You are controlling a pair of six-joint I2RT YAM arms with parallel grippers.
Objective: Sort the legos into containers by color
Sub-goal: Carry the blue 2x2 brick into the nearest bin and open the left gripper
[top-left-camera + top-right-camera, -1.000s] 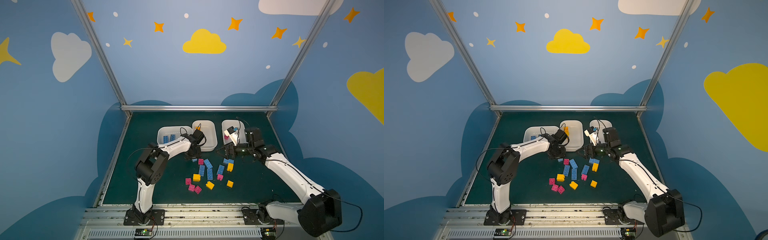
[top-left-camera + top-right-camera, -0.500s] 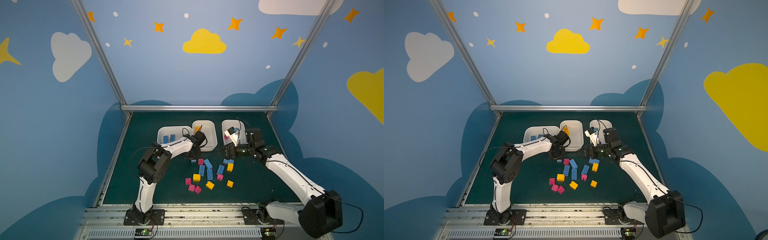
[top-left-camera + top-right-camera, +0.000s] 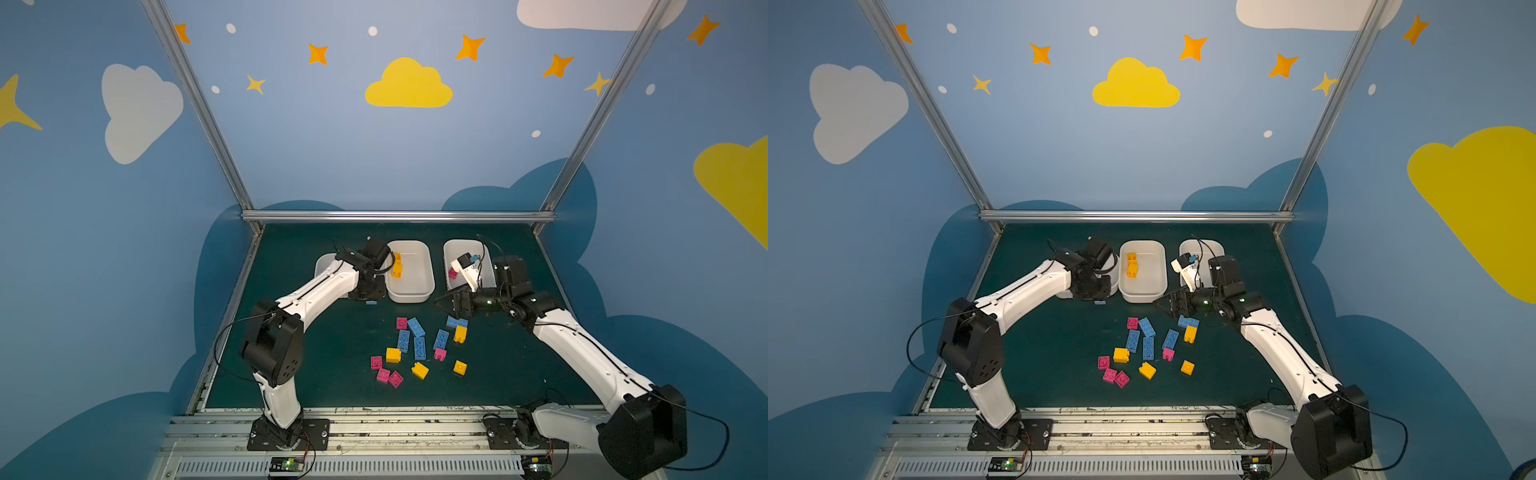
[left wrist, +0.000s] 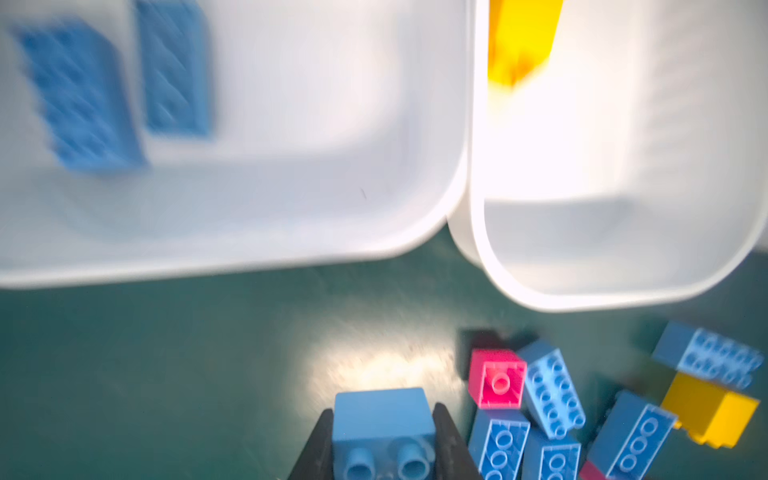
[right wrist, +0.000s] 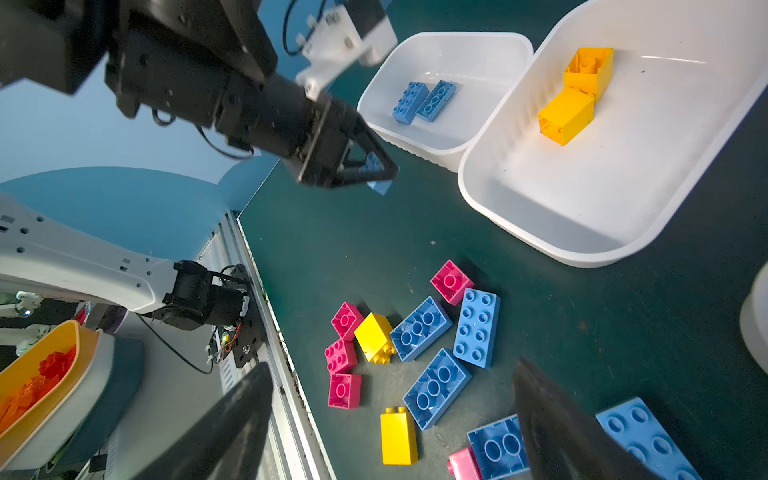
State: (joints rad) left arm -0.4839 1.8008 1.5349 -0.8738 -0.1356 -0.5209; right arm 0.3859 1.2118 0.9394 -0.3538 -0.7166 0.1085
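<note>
- Left hand [image 4: 384, 434], also seen from the right wrist camera [image 5: 368, 172]: fingers pressed onto a small blue brick [image 4: 382, 415], pinching it by two opposite sides. In a top view a sliver of this brick [image 3: 371, 303] shows just below the wrist, at the centre of the frame, close to the near walls of the left and middle trays. Whether it touches the surface [image 3: 332, 365] cannot be told.
- Right hand [image 3: 441, 303], in both top views right of centre [image 3: 1162, 303]: jaws spread wide, nothing between them. It hangs above the upper right edge of the loose bricks, just below the right tray.
- Left tray [image 5: 415, 39]: holds two long blue bricks [image 5: 424, 101] lying side by side. In both top views the left arm covers most of it.
- Middle tray [image 3: 409, 297]: touches the left tray along one side and holds two yellow bricks [image 3: 397, 266] touching each other.
- Right tray [image 3: 453, 245]: stands apart from the middle tray; one pink brick [image 3: 452, 273] shows inside, the rest is hidden by the right wrist.
- Loose bricks [image 3: 419, 348]: five blue, four yellow and five pink, clustered on the surface below the trays, at the lower centre of the frame.
</note>
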